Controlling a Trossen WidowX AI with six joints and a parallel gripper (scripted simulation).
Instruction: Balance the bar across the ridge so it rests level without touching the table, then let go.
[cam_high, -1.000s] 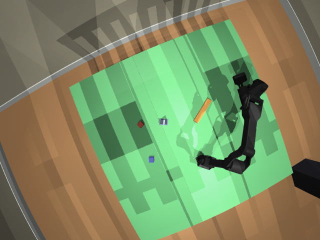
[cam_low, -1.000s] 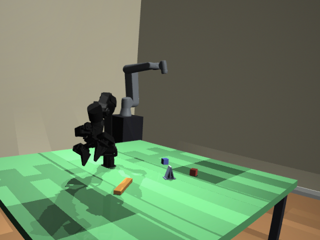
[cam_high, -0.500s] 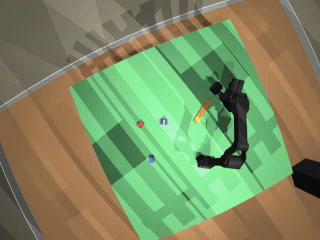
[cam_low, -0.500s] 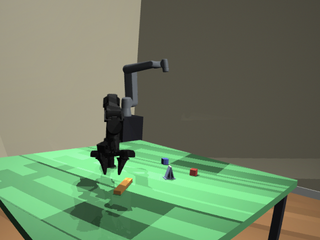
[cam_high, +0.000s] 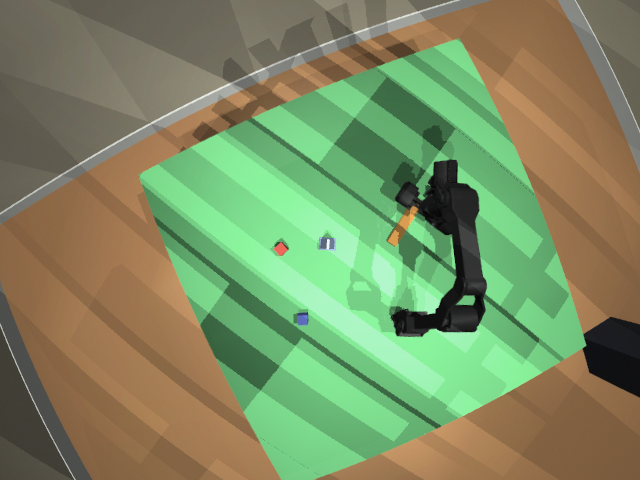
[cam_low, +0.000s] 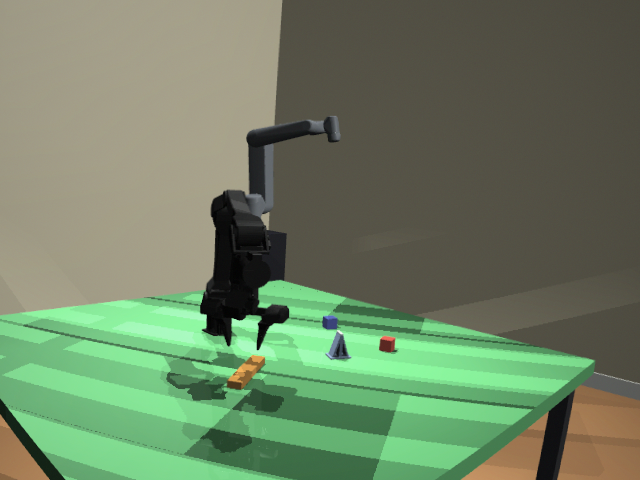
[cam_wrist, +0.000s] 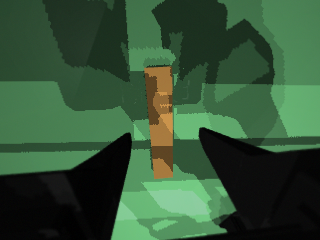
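Below the black two-fingered gripper (cam_high: 419, 202) (cam_low: 244, 347) (cam_wrist: 165, 134), a flat, rectangular orange bar (cam_high: 402, 226) (cam_low: 246, 372) (cam_wrist: 162, 122) is seen lying on the green tabletop (cam_high: 206, 217) (cam_low: 465, 377) (cam_wrist: 30, 110). The jaws are parted, with nothing grasped; the pointed, tapering fingertips are held above the bar, and in the wrist view its long orange shape is framed between them. The tabletop is smooth and crossed by straight-edged bands of light and shadow. Well apart from the bar, the ridge (cam_high: 327, 243) (cam_low: 339, 346) is set upright: a small grey wedge, narrow at the top, on a thin flat base. Near it a red cube (cam_high: 280, 249) (cam_low: 387, 344) is placed, and a blue cube (cam_high: 302, 318) (cam_low: 329, 322) is found farther off. By the bar, the ridge is not touched.
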